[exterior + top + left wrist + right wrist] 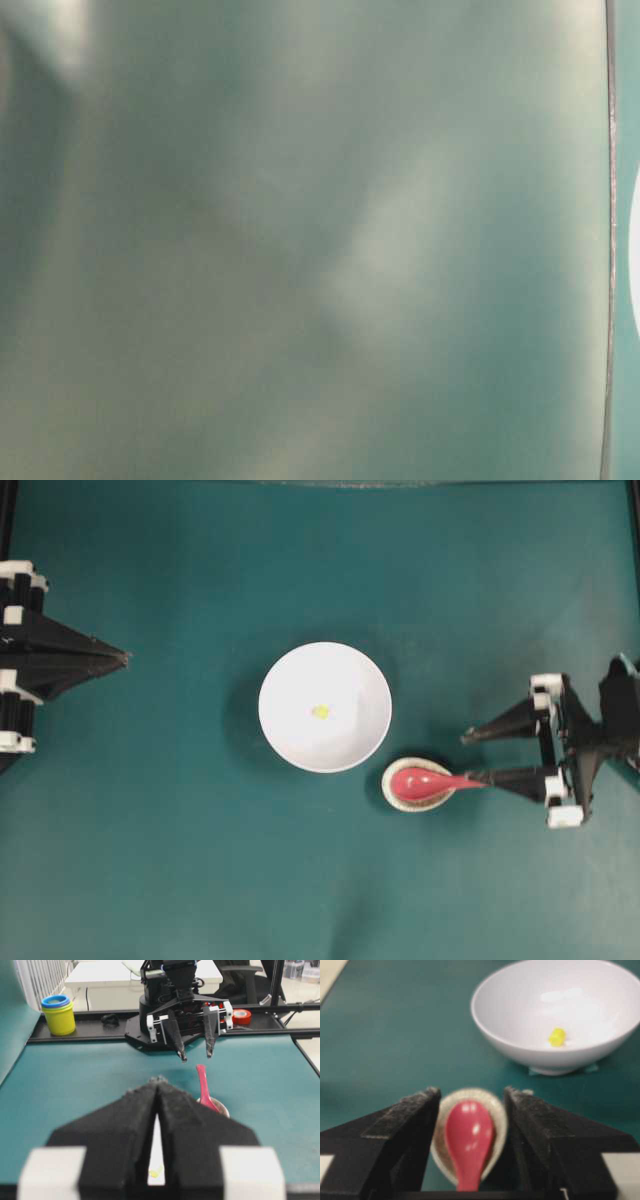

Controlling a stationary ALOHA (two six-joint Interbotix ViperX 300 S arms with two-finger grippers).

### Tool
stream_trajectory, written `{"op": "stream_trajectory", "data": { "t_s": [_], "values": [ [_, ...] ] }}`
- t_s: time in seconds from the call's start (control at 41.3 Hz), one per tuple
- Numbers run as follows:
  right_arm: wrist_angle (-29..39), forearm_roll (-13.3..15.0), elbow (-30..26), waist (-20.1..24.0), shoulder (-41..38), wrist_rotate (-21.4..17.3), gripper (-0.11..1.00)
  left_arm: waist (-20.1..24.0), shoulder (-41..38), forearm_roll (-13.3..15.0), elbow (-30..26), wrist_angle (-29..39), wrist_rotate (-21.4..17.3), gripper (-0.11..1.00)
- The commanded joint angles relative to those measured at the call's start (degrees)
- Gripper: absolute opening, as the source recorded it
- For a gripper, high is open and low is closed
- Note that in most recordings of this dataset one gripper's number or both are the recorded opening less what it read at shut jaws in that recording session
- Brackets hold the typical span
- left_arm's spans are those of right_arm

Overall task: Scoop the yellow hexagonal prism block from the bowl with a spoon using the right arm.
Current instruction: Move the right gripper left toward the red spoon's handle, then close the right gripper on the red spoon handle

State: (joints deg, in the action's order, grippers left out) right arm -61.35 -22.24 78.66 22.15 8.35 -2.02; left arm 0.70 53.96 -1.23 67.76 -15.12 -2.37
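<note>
The white bowl point(290, 680) stands mid-table with the tiny yellow hexagonal prism block point(320, 711) on its floor. To its lower right the red-pink spoon point(430, 782) rests with its scoop in a small beige dish point(398, 795), handle pointing right. My right gripper point(473, 758) is open, its lower finger at the handle's end. In the right wrist view the spoon point(469, 1140) lies between the spread fingers of the gripper point(470, 1094), with the bowl point(520, 1010) and block point(557, 1037) beyond. My left gripper point(125, 658) sits shut at the far left, holding nothing.
Beyond the far table edge in the left wrist view stand a yellow tub with a blue lid point(60, 1012) and a red tape roll point(242, 1016). The table-level view is a teal blur.
</note>
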Motion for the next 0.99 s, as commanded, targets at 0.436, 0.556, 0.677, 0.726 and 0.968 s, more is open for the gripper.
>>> {"op": "stream_trajectory", "data": {
  "t_s": [0.436, 0.556, 0.677, 0.726, 0.968],
  "values": [
    [-7.12, -5.8, -0.97, 6.86, -13.54, 0.18, 0.58, 0.88, -3.16, -0.09, -0.97, -2.72, 0.09, 0.0],
    [-7.21, -5.89, -1.14, 7.03, -15.21, 0.18, 0.58, 1.05, -3.25, -0.09, -0.97, -2.72, 0.09, 0.0],
    [-7.47, -5.89, -1.23, 7.47, -17.05, 0.18, 0.58, 1.05, -3.16, -0.09, -0.97, -2.72, 0.09, 0.0],
    [-7.38, -5.89, -1.32, 7.56, -17.58, 0.18, 0.58, 1.05, -3.16, -0.09, -0.88, -2.72, 0.09, 0.0],
    [-6.86, -6.06, -1.41, 7.73, -18.02, 0.18, 0.58, 1.05, -3.16, -0.09, -0.88, -2.72, 0.09, 0.0]
  ]
}}
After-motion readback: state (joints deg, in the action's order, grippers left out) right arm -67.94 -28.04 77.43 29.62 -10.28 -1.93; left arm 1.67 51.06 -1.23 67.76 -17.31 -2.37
